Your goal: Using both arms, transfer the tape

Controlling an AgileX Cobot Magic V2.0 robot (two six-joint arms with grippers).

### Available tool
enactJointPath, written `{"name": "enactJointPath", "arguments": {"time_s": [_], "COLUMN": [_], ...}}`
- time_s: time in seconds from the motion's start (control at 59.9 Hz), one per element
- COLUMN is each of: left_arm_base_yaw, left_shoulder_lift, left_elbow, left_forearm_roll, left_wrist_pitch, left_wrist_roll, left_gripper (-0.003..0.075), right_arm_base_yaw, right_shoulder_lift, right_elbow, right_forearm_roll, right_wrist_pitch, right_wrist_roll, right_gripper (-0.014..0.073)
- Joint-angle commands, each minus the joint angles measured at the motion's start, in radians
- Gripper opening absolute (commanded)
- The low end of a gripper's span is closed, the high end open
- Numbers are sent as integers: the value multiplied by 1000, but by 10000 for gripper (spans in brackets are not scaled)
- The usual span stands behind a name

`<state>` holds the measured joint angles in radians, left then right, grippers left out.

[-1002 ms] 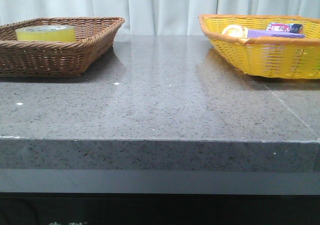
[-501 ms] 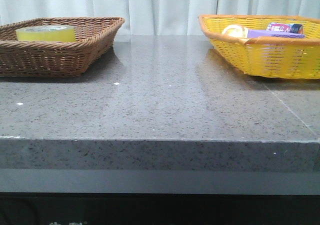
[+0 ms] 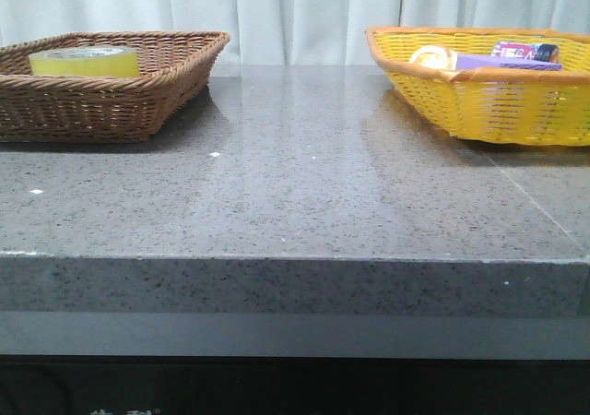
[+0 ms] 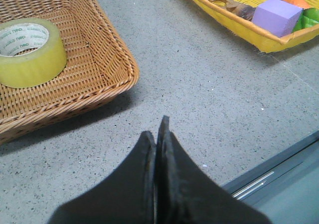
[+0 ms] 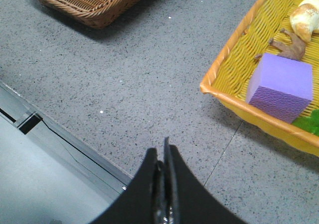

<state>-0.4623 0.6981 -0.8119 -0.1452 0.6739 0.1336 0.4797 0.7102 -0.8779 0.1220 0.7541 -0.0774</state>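
Yellow tape (image 4: pixel 31 52) flat, hole upward, in brown basket (image 4: pixel 107 59)

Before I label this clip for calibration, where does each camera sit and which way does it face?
Front view: low at the table's near edge, facing forward at the brown basket holding the tape and the yellow basket; no arm shows.
Left wrist view: above the table, looking down past the shut left gripper.
Right wrist view: likewise, past the shut right gripper toward a purple block.
Shared: both baskets appear in all three views.
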Motion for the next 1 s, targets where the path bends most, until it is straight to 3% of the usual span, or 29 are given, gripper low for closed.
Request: {"name": "enactJointPath", "arguments": {"time_s": [0.0, 0.234, 0.668, 0.986], "left_arm_base_yaw": [-8, 63, 350, 376], "left_shoulder_lift": [0, -95, -533, -697], "left_elbow": [-26, 73, 575, 735], "left_forearm_roll": [-10, -15, -92, -110], "left_wrist_pitch": [-70, -130, -467, -537], "left_wrist_roll": [-10, -10, -10, -19], "left_gripper": [-20, -20, -20, -20], "right_arm_base_yaw": [-5, -5, -5, -5], "right_shoulder_lift": [-3, -3, -3, -3], "right_elbow": [-22, -23, -23, -23], "right_forearm_roll": [-6, -6, -6, -6], "right_wrist_pitch": [-64, -65, -65, -65], "right_wrist_roll": [0, 0, 0, 0], "right_gripper": [-68, -68, -68, -68]}}
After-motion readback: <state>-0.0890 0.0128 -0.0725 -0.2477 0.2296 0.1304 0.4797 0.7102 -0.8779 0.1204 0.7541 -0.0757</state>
